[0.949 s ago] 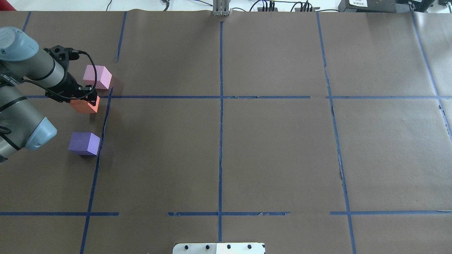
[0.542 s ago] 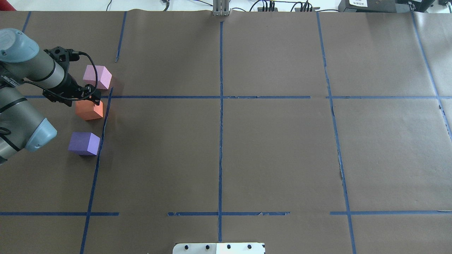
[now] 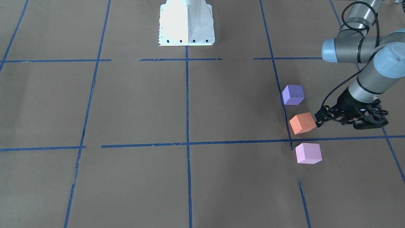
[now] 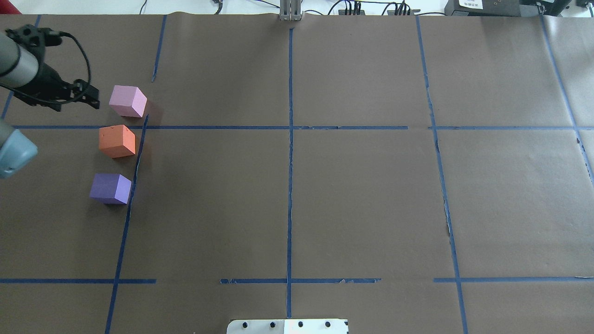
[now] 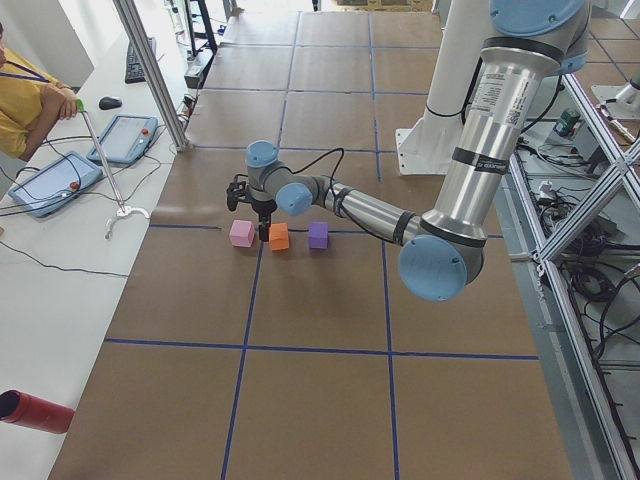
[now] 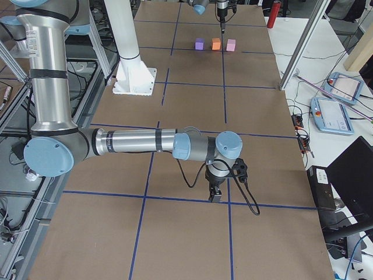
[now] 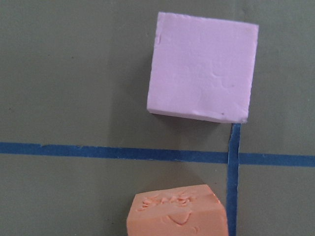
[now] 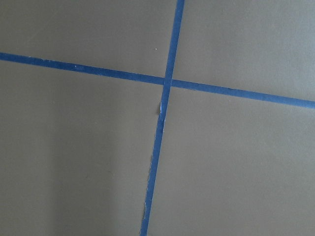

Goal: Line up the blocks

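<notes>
Three foam blocks lie in a rough column at the table's left: pale pink (image 4: 127,101), orange (image 4: 117,141) and dark purple (image 4: 110,188). The front view shows them as purple (image 3: 293,94), orange (image 3: 302,123) and pink (image 3: 308,153). My left gripper (image 4: 93,98) is open and empty, raised just left of the pink block. Its wrist view shows the pink block (image 7: 203,73) and the top of the orange block (image 7: 176,214). My right gripper (image 6: 214,196) hangs over bare paper far from the blocks, and I cannot tell whether it is open or shut.
Brown paper with a grid of blue tape (image 4: 290,127) covers the table. The white robot base (image 3: 186,22) stands at the near middle edge. A person (image 5: 25,95) and tablets (image 5: 125,138) sit beyond the table's left end.
My left gripper let go of the orange block, which now rests on the table between the pink and purple blocks. The gripper has risen and drawn back to the left.
</notes>
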